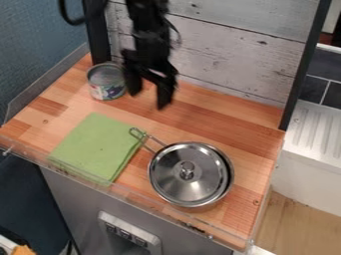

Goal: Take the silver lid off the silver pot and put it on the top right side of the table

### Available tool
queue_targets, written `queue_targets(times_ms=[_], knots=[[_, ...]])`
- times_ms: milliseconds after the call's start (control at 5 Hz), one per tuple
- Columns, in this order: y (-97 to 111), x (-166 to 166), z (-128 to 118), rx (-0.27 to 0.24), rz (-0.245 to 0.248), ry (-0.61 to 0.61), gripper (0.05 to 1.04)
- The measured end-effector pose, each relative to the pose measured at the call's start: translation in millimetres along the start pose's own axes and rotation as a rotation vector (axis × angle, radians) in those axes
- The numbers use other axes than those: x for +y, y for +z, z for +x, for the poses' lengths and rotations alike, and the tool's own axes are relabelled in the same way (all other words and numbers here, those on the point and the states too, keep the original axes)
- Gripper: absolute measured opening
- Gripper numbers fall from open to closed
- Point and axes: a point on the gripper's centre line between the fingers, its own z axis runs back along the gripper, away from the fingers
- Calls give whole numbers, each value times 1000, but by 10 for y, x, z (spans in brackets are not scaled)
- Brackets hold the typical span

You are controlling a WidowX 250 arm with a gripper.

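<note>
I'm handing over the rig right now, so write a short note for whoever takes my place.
Gripper: open and empty, above the back of the wooden table, beside the tin can.
Job's things: the round silver lid sits on the silver pot, near the table's front, right of the folded green cloth.
Done: neither lifting nor placing.
Left: grasp the lid, probably by its knob, lift it off and set it at the table's top right.

Place: toy-kitchen setup | wooden countertop | tin can | ribbed white drainboard | dark tiles
</note>
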Motion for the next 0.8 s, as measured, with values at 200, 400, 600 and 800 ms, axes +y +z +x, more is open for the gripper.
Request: queue_targets(times_ms=[200,400,600,800], knots=[[132,-364,-59,-25,4,-109,1001],[162,-750,-186,-37,3,-213,1001],[219,-1098,-283,-50,7,-312,1001],[151,-1224,-394,-22,1,-339,1001]])
